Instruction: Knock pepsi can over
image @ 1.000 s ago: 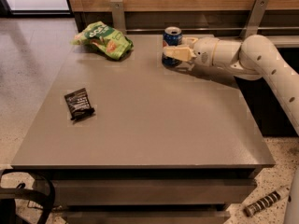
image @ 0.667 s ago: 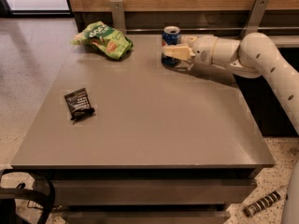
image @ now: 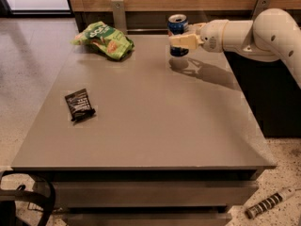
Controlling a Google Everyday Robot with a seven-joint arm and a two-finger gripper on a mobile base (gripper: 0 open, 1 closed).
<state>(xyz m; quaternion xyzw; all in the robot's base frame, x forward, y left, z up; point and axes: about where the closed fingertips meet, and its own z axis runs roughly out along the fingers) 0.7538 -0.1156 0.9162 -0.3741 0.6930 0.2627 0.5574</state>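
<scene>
Can (image: 178,24) and gripper (image: 175,41) now nearer far edge; we see can upright, gripper across its middle; jaws are closed on can

The counter (image: 155,121) looks smooth, matt grey laminate with a faint sheen. The pepsi can (image: 178,26) is glossy blue metal with a silvery rim. The end effector (image: 182,41), right against the can near the counter's far edge, is smooth cream plastic, like the arm (image: 263,32). The green snack bag (image: 106,39) is shiny and crinkled; the dark wrapper (image: 79,105) is glossy.
</scene>
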